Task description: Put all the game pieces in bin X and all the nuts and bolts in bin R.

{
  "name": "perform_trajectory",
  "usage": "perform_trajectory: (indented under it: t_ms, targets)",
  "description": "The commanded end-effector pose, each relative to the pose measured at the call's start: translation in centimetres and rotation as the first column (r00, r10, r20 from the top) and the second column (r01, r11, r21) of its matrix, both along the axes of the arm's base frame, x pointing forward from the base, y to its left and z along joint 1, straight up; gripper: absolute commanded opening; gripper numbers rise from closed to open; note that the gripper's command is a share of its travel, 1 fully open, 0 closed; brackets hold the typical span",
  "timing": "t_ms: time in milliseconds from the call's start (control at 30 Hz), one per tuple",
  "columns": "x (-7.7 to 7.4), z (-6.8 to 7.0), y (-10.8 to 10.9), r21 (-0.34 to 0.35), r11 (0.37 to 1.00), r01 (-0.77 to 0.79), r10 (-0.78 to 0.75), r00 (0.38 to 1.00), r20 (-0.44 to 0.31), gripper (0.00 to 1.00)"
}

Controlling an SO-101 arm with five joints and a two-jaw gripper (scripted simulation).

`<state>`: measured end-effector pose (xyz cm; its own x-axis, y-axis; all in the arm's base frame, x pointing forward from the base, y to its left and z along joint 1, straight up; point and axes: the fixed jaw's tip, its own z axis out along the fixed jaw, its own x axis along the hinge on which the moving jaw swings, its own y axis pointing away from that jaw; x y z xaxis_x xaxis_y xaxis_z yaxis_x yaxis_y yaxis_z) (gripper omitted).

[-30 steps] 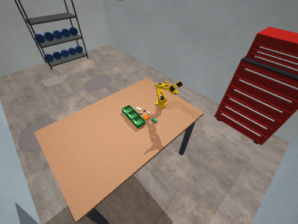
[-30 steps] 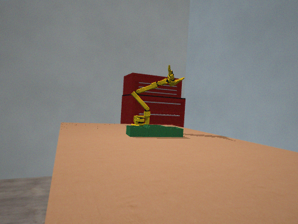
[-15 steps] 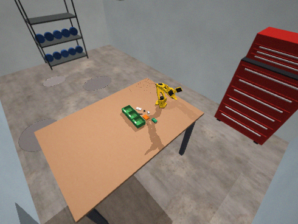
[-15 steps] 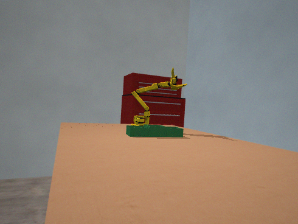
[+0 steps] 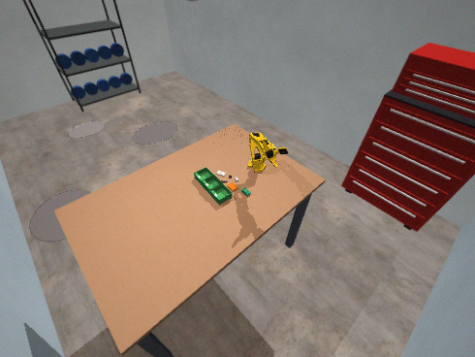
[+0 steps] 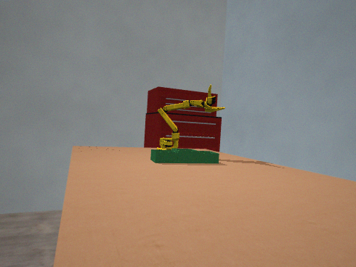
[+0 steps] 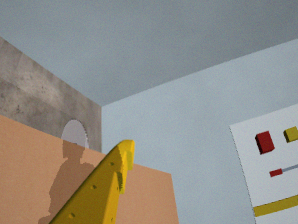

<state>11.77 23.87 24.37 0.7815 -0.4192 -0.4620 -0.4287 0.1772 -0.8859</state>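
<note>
a tan wooden table (image 5: 145, 243) stands on a grey concrete floor (image 5: 368, 272), a red drawer cabinet (image 5: 417, 141) to its right; the yellow arm's gripper (image 6: 214, 102) hangs raised, jaws wide, holding nothing; the green compartmented bin (image 5: 212, 184) sits near small pieces just beside it, contents too small to tell

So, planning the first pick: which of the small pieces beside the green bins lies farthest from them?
The small green piece: it lies beyond the orange one, outermost from the bins.
</note>
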Motion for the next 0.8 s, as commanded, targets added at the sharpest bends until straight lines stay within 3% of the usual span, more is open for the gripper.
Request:
perform_trajectory:
  t_ms: [0,133,233,700,767]
  targets:
    - [0.9,-0.7,-0.4,-0.049,0.998,0.030,-0.030,1.000,0.004,1.00]
    - [1.6,-1.9,-0.6,-0.113,0.992,0.056,-0.056,0.998,0.001,1.00]
    - [1.3,-2.1,-0.5,-0.115,0.992,0.044,-0.045,0.999,-0.009,1.00]
    - [3.0,-5.8,-2.0,-0.316,0.944,0.098,-0.115,0.993,-0.036,1.00]
    - [3.0,-5.8,-2.0,-0.316,0.944,0.098,-0.115,0.993,-0.036,1.00]
